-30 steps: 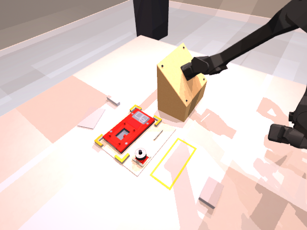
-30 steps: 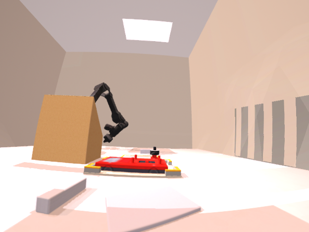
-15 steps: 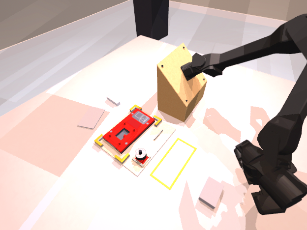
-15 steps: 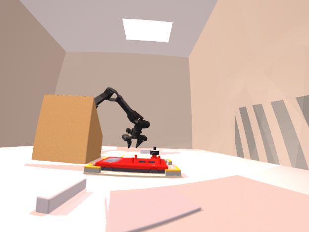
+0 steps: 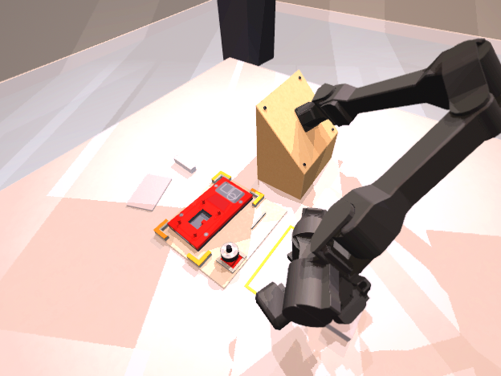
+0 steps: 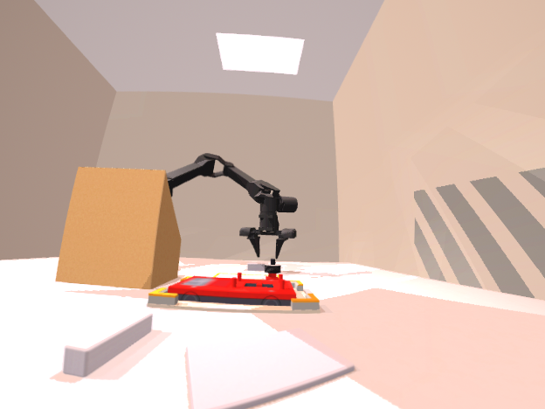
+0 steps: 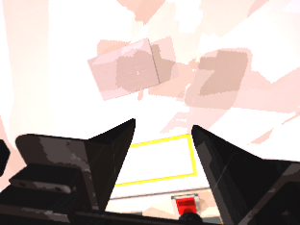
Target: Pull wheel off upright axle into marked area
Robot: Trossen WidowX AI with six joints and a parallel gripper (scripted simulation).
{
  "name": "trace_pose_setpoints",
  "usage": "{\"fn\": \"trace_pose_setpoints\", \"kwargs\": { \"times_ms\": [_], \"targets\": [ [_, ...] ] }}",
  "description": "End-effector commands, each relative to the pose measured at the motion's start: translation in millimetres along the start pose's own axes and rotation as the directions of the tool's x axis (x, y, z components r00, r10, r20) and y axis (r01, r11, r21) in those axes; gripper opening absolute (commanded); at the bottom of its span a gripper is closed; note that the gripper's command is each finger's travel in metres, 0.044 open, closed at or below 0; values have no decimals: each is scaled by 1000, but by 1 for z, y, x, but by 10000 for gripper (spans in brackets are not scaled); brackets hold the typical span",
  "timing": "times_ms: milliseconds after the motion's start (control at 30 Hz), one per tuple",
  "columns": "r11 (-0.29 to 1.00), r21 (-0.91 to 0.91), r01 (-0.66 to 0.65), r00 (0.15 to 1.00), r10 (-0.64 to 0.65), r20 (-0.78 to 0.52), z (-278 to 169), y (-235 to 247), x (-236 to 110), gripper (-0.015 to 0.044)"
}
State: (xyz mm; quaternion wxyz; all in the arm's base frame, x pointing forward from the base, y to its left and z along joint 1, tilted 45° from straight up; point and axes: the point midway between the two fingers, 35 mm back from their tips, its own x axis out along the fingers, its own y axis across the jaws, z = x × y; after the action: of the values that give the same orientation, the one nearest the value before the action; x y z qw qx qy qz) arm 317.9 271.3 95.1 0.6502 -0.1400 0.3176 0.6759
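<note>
Wheel [image 5: 229,250] sits on its upright axle, on a small red block [image 5: 234,261] at the corner of the board beside the red tray [image 5: 210,214]. Above the yellow-outlined area [image 5: 268,255] on the table [image 5: 80,243] hangs the tool [image 6: 266,253], fingers spread partway and pinching nothing, pointing down. A tan wedge-shaped block [image 5: 293,137] stands behind.
</note>
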Motion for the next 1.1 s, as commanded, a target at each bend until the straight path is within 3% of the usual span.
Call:
{"fn": "trace_pose_setpoints", "kwargs": {
  "times_ms": [0,200,333,800,1067],
  "targets": [
    [940,338,49,998,-30,-62,-51,-33,-20,300],
    [612,781,122,991,-38,-125,-130,-63,-63,300],
    [346,928,138,990,-23,-139,-173,-68,-86,300],
    [332,933,138,990,-22,-139,-166,-67,-84,300],
    [332,933,138,990,-22,-138,-173,-69,-33,300]
  ]
}}
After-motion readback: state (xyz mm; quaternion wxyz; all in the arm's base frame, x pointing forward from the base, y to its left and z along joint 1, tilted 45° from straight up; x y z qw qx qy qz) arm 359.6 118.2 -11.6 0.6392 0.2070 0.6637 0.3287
